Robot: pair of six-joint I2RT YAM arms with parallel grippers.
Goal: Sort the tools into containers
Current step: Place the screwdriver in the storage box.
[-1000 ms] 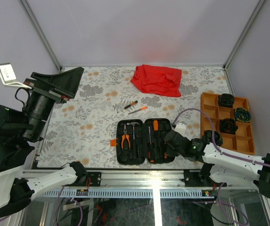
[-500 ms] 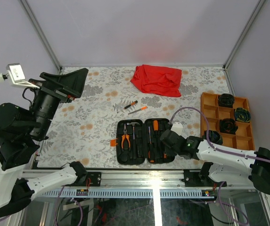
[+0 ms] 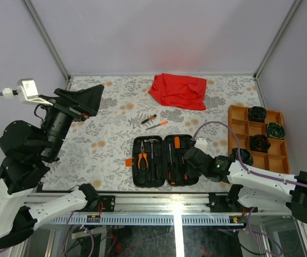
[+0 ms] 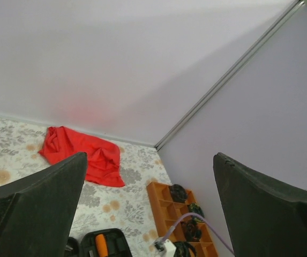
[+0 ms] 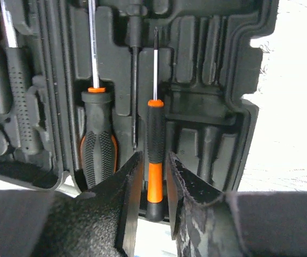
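Right end effector (image 5: 153, 201) is down at the lower right of the open black moulded-plastic hard case (image 5: 217, 80). Its two dark, rough-textured fingers (image 5: 188, 214) sit on either side of the slim screwdriver with the orange-and-black handle (image 5: 155, 144). The jaws are parted only narrowly, with a sliver of gap on each side of the handle, so nothing is gripped. That screwdriver lies flat in its shaped slot, thin steel shaft pointing to the top of the wrist view. Just left of it is a thicker screwdriver with a ribbed black grip and orange collar (image 5: 97, 144), in its own recess.

From above, the case lies open at the bottom centre of the floral-patterned tabletop (image 3: 105, 139), with orange-handled pliers (image 3: 142, 159) in its left half. Two small loose screwdrivers (image 3: 152, 121) lie just above the case. The brown wooden compartment tray (image 3: 233, 134) sits at the right edge and the crumpled red cloth (image 3: 178, 90) at top centre.

Left end effector (image 4: 150, 160) hangs high at the left, jaws spread wide and holding nothing, well apart from every tool.
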